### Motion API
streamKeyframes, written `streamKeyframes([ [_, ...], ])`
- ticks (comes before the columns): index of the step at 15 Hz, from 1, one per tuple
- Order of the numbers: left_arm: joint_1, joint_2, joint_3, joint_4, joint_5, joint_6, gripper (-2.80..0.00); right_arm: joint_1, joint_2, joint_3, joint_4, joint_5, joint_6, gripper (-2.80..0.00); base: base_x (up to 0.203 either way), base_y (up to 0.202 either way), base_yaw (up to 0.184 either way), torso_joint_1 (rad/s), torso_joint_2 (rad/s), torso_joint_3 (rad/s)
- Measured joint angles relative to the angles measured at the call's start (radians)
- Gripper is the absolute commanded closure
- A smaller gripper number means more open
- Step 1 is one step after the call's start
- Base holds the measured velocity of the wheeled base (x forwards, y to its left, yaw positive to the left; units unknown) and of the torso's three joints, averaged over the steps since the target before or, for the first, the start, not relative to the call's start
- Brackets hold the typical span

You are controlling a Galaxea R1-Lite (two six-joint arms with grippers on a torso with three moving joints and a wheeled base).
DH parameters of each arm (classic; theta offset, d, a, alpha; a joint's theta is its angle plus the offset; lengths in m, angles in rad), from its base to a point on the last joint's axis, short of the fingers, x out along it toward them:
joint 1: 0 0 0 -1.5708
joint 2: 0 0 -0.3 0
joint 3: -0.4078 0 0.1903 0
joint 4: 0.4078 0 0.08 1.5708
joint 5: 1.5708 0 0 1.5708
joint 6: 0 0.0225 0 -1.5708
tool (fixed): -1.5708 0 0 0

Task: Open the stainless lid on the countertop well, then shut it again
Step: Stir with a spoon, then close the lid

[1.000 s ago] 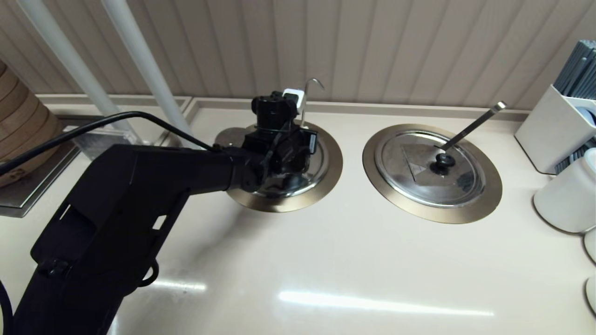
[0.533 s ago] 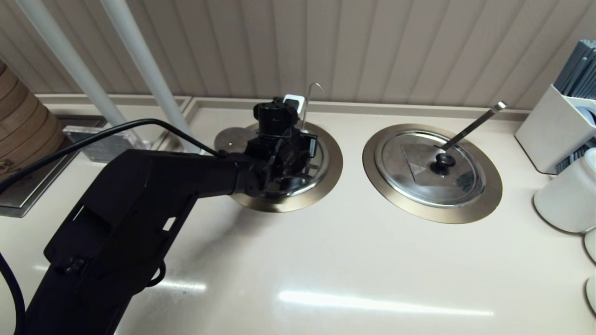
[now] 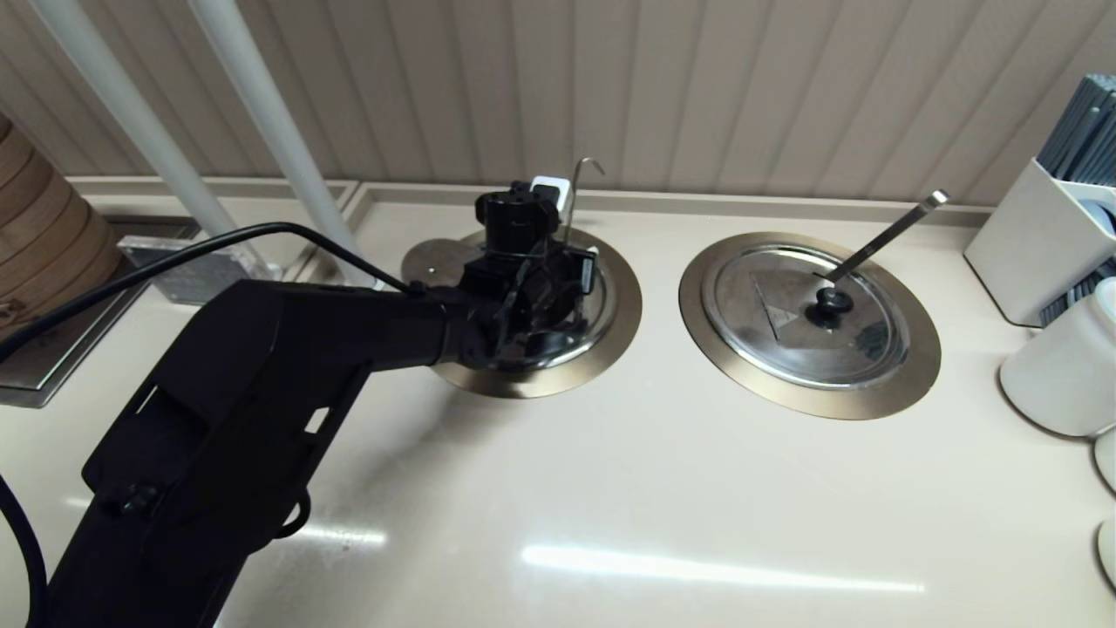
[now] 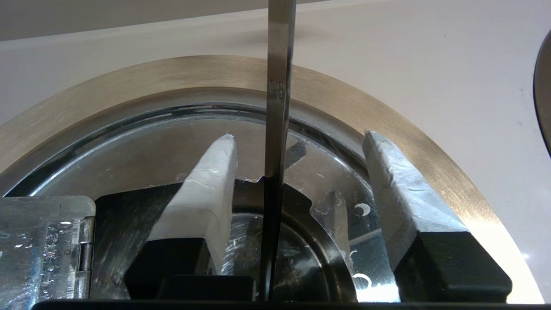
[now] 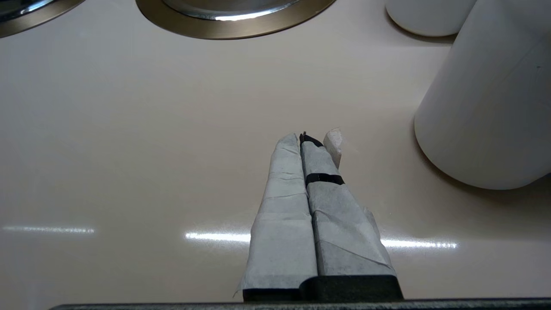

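The countertop well's bronze collar point(image 3: 623, 301) point(image 4: 129, 82) sits at the back left of the counter, largely under my left wrist. The stainless lid point(image 4: 335, 181) covers part of it. Its hinged flap point(image 4: 43, 249) point(image 3: 427, 257) lies folded back, and the dark pot opening point(image 4: 301, 258) shows. The thin hook-ended ladle rod point(image 3: 571, 196) point(image 4: 280, 86) stands up through it. My left gripper point(image 4: 300, 137) point(image 3: 545, 301) is open, one finger on each side of the rod, holding nothing. The lid's black knob is hidden. My right gripper point(image 5: 308, 137) is shut and empty above bare counter.
The twin well point(image 3: 907, 349) with its closed lid point(image 3: 785, 305), black knob point(image 3: 833, 301) and flat ladle handle point(image 3: 889, 231) lies to the right. White containers point(image 3: 1059, 366) point(image 5: 495, 94) stand at the right edge. A bamboo steamer point(image 3: 44, 253) and white poles point(image 3: 270, 122) are at left.
My left arm's elbow has shifted slightly down and to the right. The gripper stays open over the well. In the last half second nothing has visibly moved.
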Motion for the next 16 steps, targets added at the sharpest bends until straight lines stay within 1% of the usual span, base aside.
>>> streamKeyframes([
  [6,-0.006,-0.018,0.028,0.003,0.003,-0.037,-2.8,0.0,0.0,0.0,0.0,0.0,0.0,0.0,0.0,0.0,0.0,0.0,0.0,0.0],
  [8,-0.006,-0.042,0.083,0.005,0.002,-0.062,-2.8,0.0,0.0,0.0,0.0,0.0,0.0,0.0,0.0,0.0,0.0,0.0,0.0,0.0],
  [12,-0.007,-0.073,0.145,0.004,0.022,-0.069,-2.8,0.0,0.0,0.0,0.0,0.0,0.001,0.0,0.0,0.0,0.0,0.0,0.0,0.0],
  [15,-0.006,-0.115,0.206,0.001,0.03,-0.091,-2.8,0.0,0.0,0.0,0.0,0.0,0.0,0.0,0.0,0.0,0.0,0.0,0.0,0.0],
  [16,-0.006,-0.133,0.227,0.0,0.049,-0.096,-2.8,0.0,0.0,0.0,0.0,0.0,0.0,0.0,0.0,0.0,0.0,0.0,0.0,0.0],
])
